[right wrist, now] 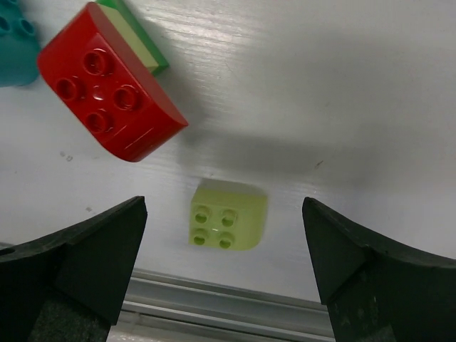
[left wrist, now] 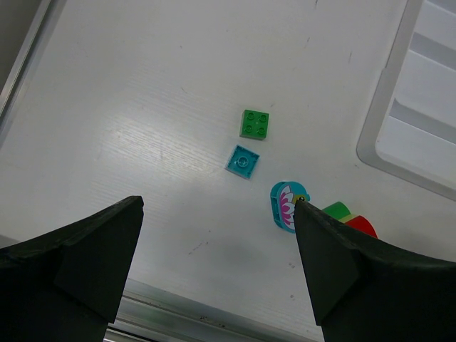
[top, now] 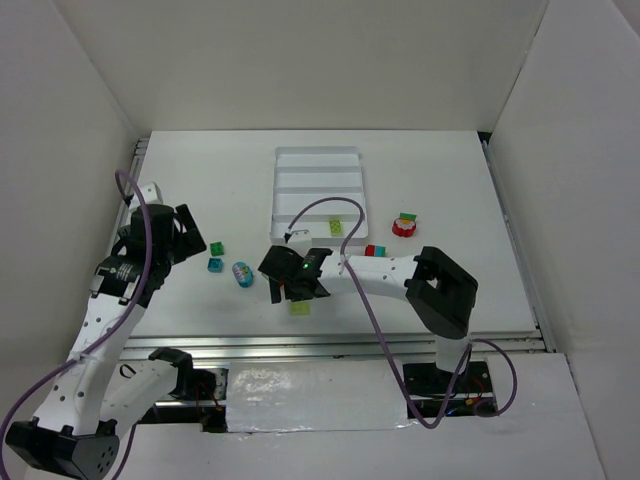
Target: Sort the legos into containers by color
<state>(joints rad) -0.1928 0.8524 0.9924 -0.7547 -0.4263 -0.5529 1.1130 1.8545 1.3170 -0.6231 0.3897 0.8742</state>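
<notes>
**Inspector:** Right claw (right wrist: 224, 214): fingers spread wide, gripping nothing. A pale yellow-green brick (right wrist: 228, 224) lies studs-up on the worktop (right wrist: 356, 107) between them, touching neither finger.

**Clerk:** Its neighbours?

**Inspector:** A red brick (right wrist: 107, 82) near it, with a green-edged piece (right wrist: 139, 32) against the red one's far side.

**Clerk:** The left side?

**Inspector:** Left claw (left wrist: 219, 206): wide open, empty, above a green brick (left wrist: 255, 123), a teal brick (left wrist: 243, 161) and an oval teal piece (left wrist: 285, 206). The white tray (top: 318, 152) carries one yellow-green block (top: 333, 228) toward its near end.
</notes>
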